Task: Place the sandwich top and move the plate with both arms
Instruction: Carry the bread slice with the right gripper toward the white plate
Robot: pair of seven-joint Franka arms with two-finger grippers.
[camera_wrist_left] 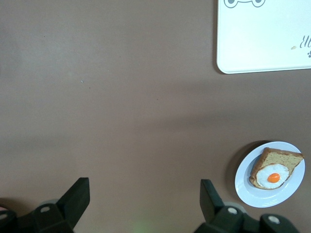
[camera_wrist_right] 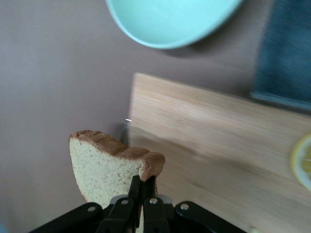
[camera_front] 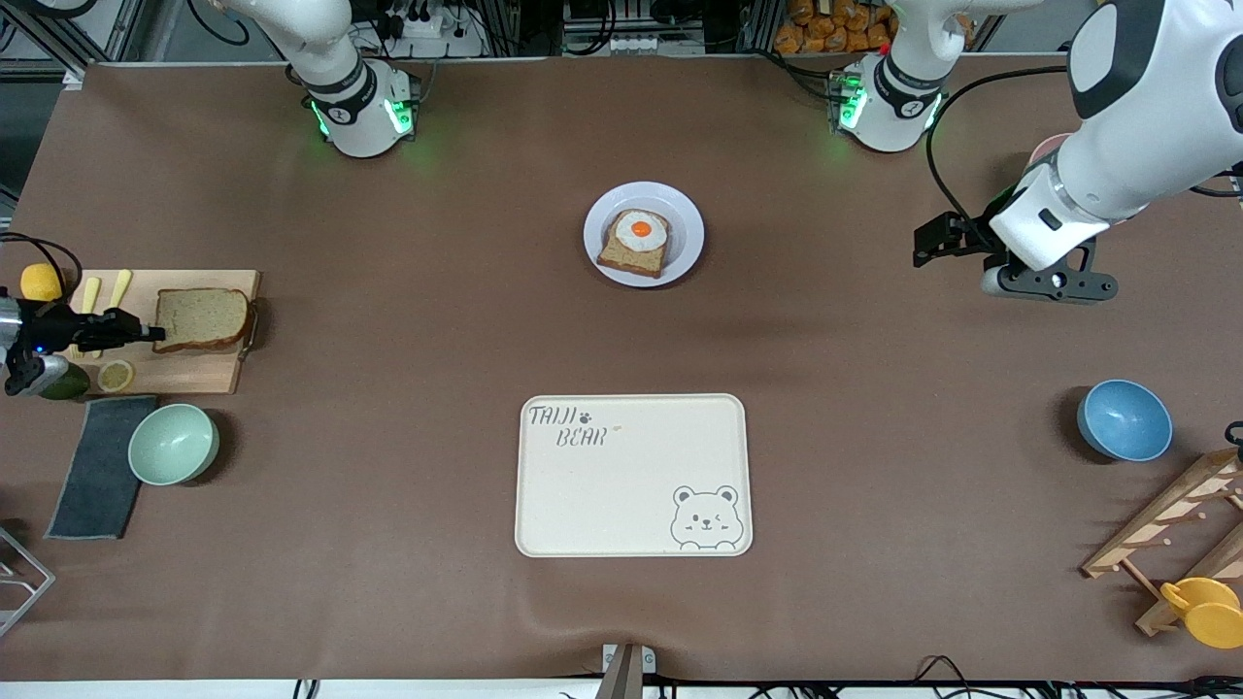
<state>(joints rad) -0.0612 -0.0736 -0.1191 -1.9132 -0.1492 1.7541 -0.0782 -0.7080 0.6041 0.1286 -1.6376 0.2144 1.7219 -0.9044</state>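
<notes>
The sandwich top, a plain brown bread slice, is pinched at one edge by my right gripper and held over the wooden cutting board at the right arm's end of the table. In the right wrist view the fingers are shut on the slice, which hangs tilted above the board. The white plate sits mid-table with the egg-topped bread on it. My left gripper waits open and empty, up over the table at the left arm's end. Its wrist view shows the open gripper and the plate.
The cream bear-print tray lies nearer the front camera than the plate. A green bowl and grey cloth lie beside the cutting board. A blue bowl, wooden rack and yellow cup are at the left arm's end.
</notes>
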